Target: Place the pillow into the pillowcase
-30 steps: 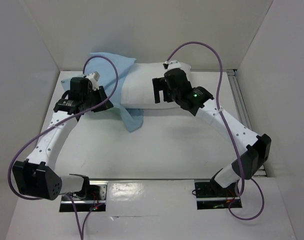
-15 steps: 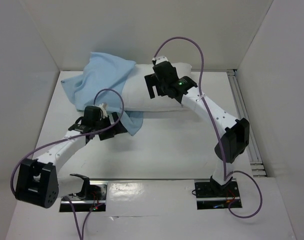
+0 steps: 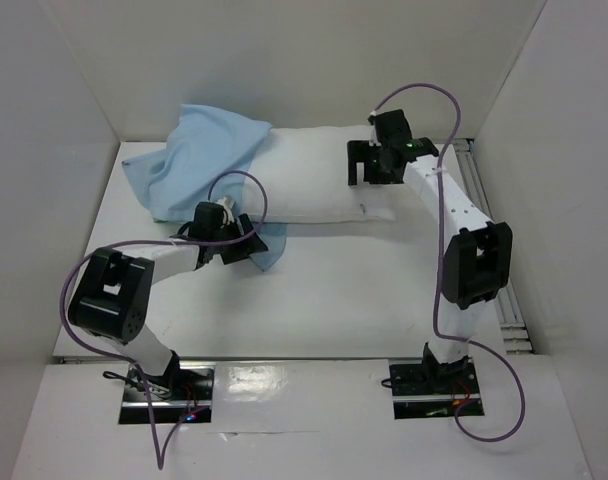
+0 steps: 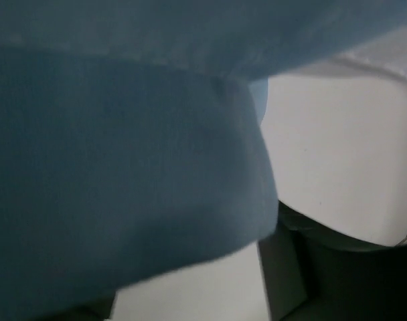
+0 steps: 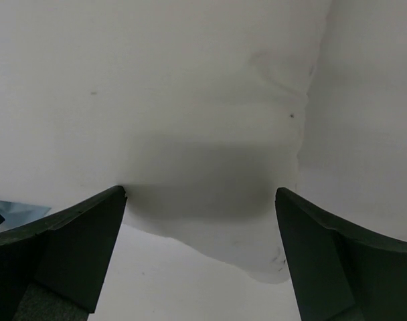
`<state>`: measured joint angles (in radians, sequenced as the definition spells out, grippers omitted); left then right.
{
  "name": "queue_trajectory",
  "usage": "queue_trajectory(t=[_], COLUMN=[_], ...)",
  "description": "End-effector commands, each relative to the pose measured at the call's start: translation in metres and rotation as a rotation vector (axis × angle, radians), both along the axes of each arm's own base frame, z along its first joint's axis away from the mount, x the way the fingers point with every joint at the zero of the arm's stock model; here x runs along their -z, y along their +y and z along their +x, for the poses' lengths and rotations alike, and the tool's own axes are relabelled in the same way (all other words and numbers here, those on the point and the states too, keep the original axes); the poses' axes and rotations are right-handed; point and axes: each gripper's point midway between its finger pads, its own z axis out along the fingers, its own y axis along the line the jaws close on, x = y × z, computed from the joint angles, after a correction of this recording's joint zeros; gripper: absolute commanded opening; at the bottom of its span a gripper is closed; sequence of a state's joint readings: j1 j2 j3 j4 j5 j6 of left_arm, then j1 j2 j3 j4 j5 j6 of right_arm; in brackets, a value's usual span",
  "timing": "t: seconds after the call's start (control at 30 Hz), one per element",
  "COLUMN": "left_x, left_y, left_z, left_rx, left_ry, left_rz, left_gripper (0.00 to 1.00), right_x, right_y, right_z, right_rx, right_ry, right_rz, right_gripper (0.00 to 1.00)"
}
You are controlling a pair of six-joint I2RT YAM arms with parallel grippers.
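The white pillow (image 3: 314, 185) lies along the back of the table, its left end under the light blue pillowcase (image 3: 204, 160). A flap of the pillowcase hangs forward onto the table. My left gripper (image 3: 249, 250) sits low at that flap, open. In the left wrist view blue pillowcase (image 4: 123, 167) fills most of the frame, its hem reaching over the gap of the left gripper (image 4: 190, 281). My right gripper (image 3: 364, 170) hovers over the pillow's right part, open. In the right wrist view the pillow (image 5: 210, 134) shows beyond the right gripper (image 5: 200, 194), its fingers wide apart.
White walls close in the table at the back and both sides. A metal rail (image 3: 481, 205) runs along the right edge. The right arm's elbow (image 3: 474, 265) stands tall at the right. Purple cables loop over both arms.
My left arm drew back from the pillowcase's left side to its near flap, jaws widening. My right gripper slid right along the pillow toward its right end, staying open.
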<state>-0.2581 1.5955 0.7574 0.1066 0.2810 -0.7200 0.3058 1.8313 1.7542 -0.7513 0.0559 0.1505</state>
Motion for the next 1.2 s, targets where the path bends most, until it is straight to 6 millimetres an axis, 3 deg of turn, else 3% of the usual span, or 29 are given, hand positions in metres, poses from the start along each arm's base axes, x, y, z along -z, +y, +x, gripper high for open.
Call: queue_trajectory(t=[0.0, 0.07, 0.1, 0.13, 0.17, 0.2, 0.23, 0.27, 0.3, 0.33, 0.37, 0.43, 0.47, 0.5, 0.53, 0.57, 0.6, 0.63, 0.67, 0.77, 0.8, 0.83, 0.87, 0.9, 0.93, 1.03, 1.07, 1.1, 1.17], left_x=[-0.028, -0.034, -0.033, -0.037, -0.043, -0.042, -0.050, -0.067, -0.079, -0.094, -0.128, -0.159, -0.212, -0.235, -0.253, -0.299, -0.316, -0.328, -0.338, -0.343, -0.310, -0.301, -0.288, -0.257, -0.242, -0.207, -0.205, -0.201, -0.211], left_y=[-0.012, -0.015, -0.016, -0.020, -0.022, -0.025, -0.030, -0.042, -0.048, -0.058, -0.075, -0.095, -0.110, -0.123, -0.132, -0.141, -0.154, -0.160, -0.164, -0.169, -0.174, -0.181, -0.184, -0.185, -0.195, -0.203, -0.200, -0.199, -0.191], left_z=[0.033, 0.040, 0.042, 0.044, 0.046, 0.045, 0.049, 0.053, 0.055, 0.057, 0.064, 0.069, 0.077, 0.075, 0.076, 0.074, 0.065, 0.061, 0.057, 0.031, 0.022, 0.010, -0.001, -0.018, -0.038, -0.085, -0.090, -0.099, -0.108], left_rx=[-0.011, -0.004, -0.004, 0.012, 0.022, 0.034, 0.055, 0.119, 0.148, 0.178, 0.237, 0.314, 0.380, 0.431, 0.463, 0.516, 0.555, 0.584, 0.599, 0.648, 0.645, 0.662, 0.678, 0.681, 0.711, 0.754, 0.754, 0.757, 0.786], left_ry=[-0.119, -0.138, -0.137, -0.133, -0.139, -0.113, -0.124, -0.153, -0.171, -0.196, -0.242, -0.263, -0.344, -0.380, -0.396, -0.477, -0.489, -0.506, -0.529, -0.540, -0.453, -0.440, -0.408, -0.318, -0.272, -0.156, -0.155, -0.123, -0.151], left_rz=[-0.059, -0.070, -0.070, -0.083, -0.093, -0.098, -0.119, -0.165, -0.191, -0.224, -0.287, -0.341, -0.401, -0.424, -0.450, -0.484, -0.505, -0.516, -0.522, -0.548, -0.551, -0.566, -0.575, -0.579, -0.586, -0.608, -0.608, -0.602, -0.562], left_gripper=[0.76, 0.61, 0.31, 0.12, 0.00, 0.00, 0.00, 0.00, 0.00, 0.00, 0.00, 0.00, 0.00, 0.00, 0.00, 0.00, 0.00, 0.00, 0.00, 0.00, 0.00, 0.00, 0.00, 0.00, 0.00, 0.00, 0.01, 0.07, 0.53], right_x=[-0.005, 0.016, 0.024, 0.032, 0.042, 0.047, 0.048, 0.051, 0.044, 0.034, 0.012, -0.022, -0.047, -0.093, -0.117, -0.139, -0.169, -0.175, -0.175, -0.119, -0.099, -0.056, -0.037, -0.021, 0.006, 0.031, 0.033, 0.034, 0.029], right_y=[0.002, -0.001, -0.001, 0.001, 0.007, 0.016, 0.023, 0.029, 0.036, 0.038, 0.042, 0.041, 0.041, 0.041, 0.032, 0.030, 0.032, 0.027, 0.035, 0.065, 0.089, 0.096, 0.106, 0.123, 0.124, 0.129, 0.126, 0.124, 0.121], right_z=[0.005, 0.011, 0.012, 0.014, 0.017, 0.015, 0.016, 0.017, 0.025, 0.031, 0.043, 0.059, 0.064, 0.069, 0.073, 0.072, 0.063, 0.061, 0.054, 0.022, 0.004, -0.014, -0.028, -0.046, -0.063, -0.097, -0.103, -0.108, -0.122], right_rx=[-0.017, -0.008, 0.003, 0.024, 0.016, -0.010, -0.026, -0.029, -0.042, -0.036, -0.027, 0.000, 0.021, 0.017, 0.041, 0.044, 0.037, 0.057, 0.045, 0.029, 0.005, 0.009, 0.004, -0.011, -0.004, 0.002, 0.010, 0.015, 0.006], right_ry=[-0.010, 0.021, 0.036, 0.047, 0.063, 0.084, 0.088, 0.102, 0.086, 0.062, 0.017, -0.069, -0.118, -0.211, -0.273, -0.321, -0.388, -0.412, -0.410, -0.299, -0.243, -0.175, -0.129, -0.082, -0.042, 0.005, 0.006, 0.006, -0.001], right_rz=[0.152, 0.174, 0.180, 0.196, 0.223, 0.268, 0.299, 0.334, 0.368, 0.385, 0.414, 0.433, 0.461, 0.491, 0.505, 0.521, 0.545, 0.537, 0.551, 0.537, 0.558, 0.556, 0.577, 0.615, 0.620, 0.676, 0.687, 0.698, 0.712], right_gripper=[1.00, 1.00, 0.99, 0.94, 0.89, 0.81, 0.70, 0.36, 0.15, 0.00, 0.00, 0.00, 0.00, 0.00, 0.00, 0.00, 0.00, 0.00, 0.00, 0.00, 0.00, 0.00, 0.00, 0.00, 0.00, 0.00, 0.00, 0.00, 0.00])
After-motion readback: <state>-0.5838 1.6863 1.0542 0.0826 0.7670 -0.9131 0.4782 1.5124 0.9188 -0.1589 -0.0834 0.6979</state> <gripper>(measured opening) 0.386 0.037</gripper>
